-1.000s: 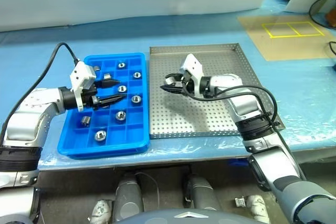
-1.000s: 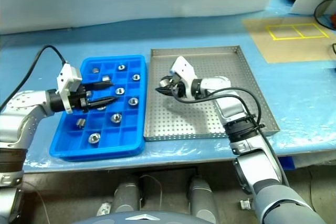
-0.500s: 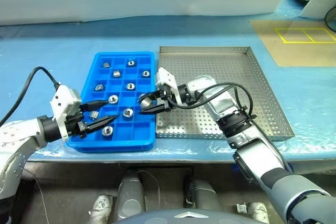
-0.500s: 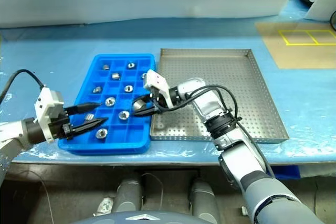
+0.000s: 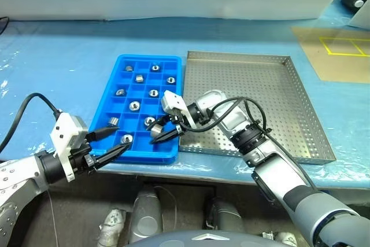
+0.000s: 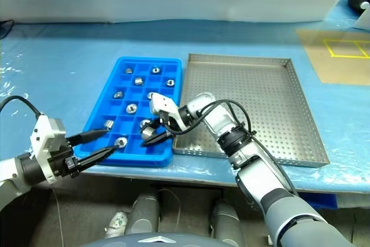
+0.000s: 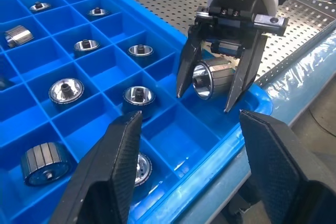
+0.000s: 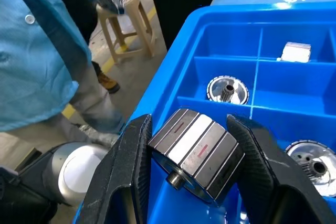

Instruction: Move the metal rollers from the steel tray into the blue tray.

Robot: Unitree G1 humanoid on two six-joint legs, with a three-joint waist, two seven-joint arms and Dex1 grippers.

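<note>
One metal roller (image 7: pixel 214 78) is pinched between the fingers of the right gripper (image 5: pixel 163 133), which hangs over the near right corner of the blue tray (image 5: pixel 128 62); the roller's long axis lies roughly level and its holed end faces the left gripper. Directly below sits an unfilled compartment (image 7: pixel 181 137) at the tray's near edge, so the coming release appears to turn on lowering straight down rather than sideways. Nine or so other rollers (image 5: pixel 133 106) rest singly in their own compartments, some upright, some on their sides. Left gripper (image 5: pixel 113 142) hovers off the tray's near left corner with fingers spread and nothing between them; the right arm is plainly the nearer to the drop point. Steel tray (image 5: pixel 272 114), just beside the blue one, shows bare perforated floor. Hidden: the compartment floor under the held roller in the head views. A person (image 8: pixel 42 51) stands beside the table, cut off by the frame.
</note>
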